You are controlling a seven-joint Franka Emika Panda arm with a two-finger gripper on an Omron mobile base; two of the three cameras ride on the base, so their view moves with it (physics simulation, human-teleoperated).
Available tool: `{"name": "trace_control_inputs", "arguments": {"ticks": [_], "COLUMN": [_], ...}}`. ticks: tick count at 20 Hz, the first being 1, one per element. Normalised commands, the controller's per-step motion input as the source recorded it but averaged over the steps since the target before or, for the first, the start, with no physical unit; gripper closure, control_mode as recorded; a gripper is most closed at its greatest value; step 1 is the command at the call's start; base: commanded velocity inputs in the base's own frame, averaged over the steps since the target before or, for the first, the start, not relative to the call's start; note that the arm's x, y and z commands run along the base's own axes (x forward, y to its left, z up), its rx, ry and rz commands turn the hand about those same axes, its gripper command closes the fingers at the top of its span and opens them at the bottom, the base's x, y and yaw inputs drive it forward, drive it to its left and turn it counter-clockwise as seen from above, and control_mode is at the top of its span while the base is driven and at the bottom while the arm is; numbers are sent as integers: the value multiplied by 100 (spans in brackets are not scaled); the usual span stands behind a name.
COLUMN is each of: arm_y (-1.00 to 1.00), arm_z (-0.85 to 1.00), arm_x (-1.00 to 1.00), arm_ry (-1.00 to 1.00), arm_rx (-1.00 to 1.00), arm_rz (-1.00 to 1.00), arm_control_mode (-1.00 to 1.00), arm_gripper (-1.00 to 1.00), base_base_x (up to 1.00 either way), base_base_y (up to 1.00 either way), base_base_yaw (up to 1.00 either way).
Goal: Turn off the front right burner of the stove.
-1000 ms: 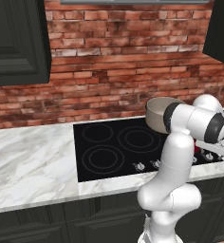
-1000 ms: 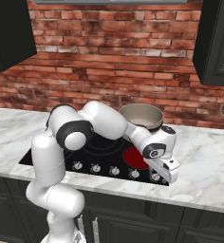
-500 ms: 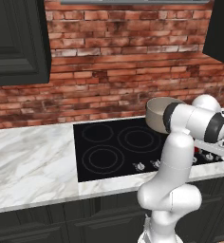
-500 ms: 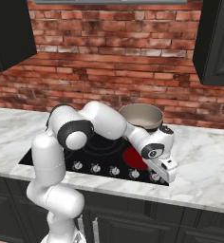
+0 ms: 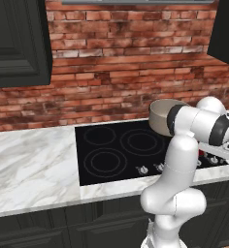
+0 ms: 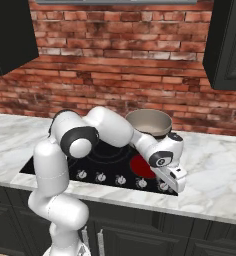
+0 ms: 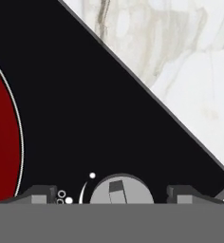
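Note:
The stove (image 6: 105, 152) is a glossy black glass cooktop set in the marble counter. Its front right burner (image 6: 141, 165) glows as a solid red disc, and its edge fills the left of the hand view (image 7: 2, 137). A row of small silver knobs (image 6: 121, 180) runs along the stove's front edge. My gripper (image 6: 171, 181) hangs over the rightmost end of that row. In the hand view my gripper (image 7: 111, 194) is open, with a dark fingertip on each side of the rightmost silver knob (image 7: 121, 189) and a gap to each. In the left base view my arm (image 5: 184, 145) partly hides the hand.
A tan metal pot (image 6: 149, 123) sits on the back right zone, just behind the lit burner. White marble counter (image 6: 215, 170) lies right of the stove and also left of it (image 5: 29, 160). A brick wall stands behind, with dark cabinets above.
The hand has shifted slightly toward the rightmost knob. Nothing else has moved, and the burner stays red.

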Motion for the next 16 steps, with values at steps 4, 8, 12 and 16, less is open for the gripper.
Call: {"name": "trace_control_inputs", "arguments": {"ticks": [4,8,12,16], "arm_y": [0,0,0,3], "arm_z": [0,0,0,0], "arm_x": [0,0,0,-3], "arm_ry": [0,0,0,2], "arm_rx": [0,0,0,0], "arm_rz": [0,-2,-5,-13], "arm_control_mode": [-100,-100,-100,-100], "arm_gripper": [100,100,100,100], "base_base_x": [0,0,0,0], "base_base_y": [0,0,0,0], "base_base_yaw": [0,0,0,0]}}
